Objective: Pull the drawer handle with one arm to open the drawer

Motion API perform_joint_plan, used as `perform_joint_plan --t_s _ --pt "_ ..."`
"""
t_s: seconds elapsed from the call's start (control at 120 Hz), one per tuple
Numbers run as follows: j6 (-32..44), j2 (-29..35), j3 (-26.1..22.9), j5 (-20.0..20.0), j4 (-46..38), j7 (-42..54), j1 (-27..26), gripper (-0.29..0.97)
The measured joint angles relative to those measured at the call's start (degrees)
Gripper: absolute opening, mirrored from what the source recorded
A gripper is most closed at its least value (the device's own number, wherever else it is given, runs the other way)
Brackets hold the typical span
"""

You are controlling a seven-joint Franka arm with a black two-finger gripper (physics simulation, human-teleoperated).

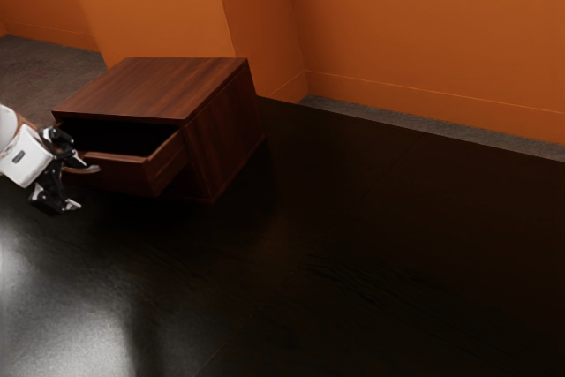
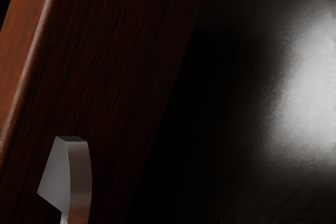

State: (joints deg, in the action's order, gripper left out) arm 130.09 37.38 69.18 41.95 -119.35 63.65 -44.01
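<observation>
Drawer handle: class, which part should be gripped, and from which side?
Grip the metal handle by its raised bar, coming at the drawer front from the exterior view's left: the bar stands clear of the wood, and it slides out that way.

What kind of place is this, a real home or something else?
Probably a bare simulated room, not a lived-in home: plain orange walls, a dark glossy surface, and one wooden cabinet standing alone with its drawer partly open.
</observation>
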Motion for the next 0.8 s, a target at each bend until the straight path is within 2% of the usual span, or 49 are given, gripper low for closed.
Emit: perform_joint_plan --t_s 0.092,0.275,0.8 --pt "0.04 0.41 -1.7 0.06 -1.03 -0.28 2.7 0.59" --pt "0.1 0.9 -3.95 0.1 -3.28 -0.75 6.47 0.67" --pt "0.05 3.91 -12.94 -0.12 -9.9 -1.53 17.72 0.68"
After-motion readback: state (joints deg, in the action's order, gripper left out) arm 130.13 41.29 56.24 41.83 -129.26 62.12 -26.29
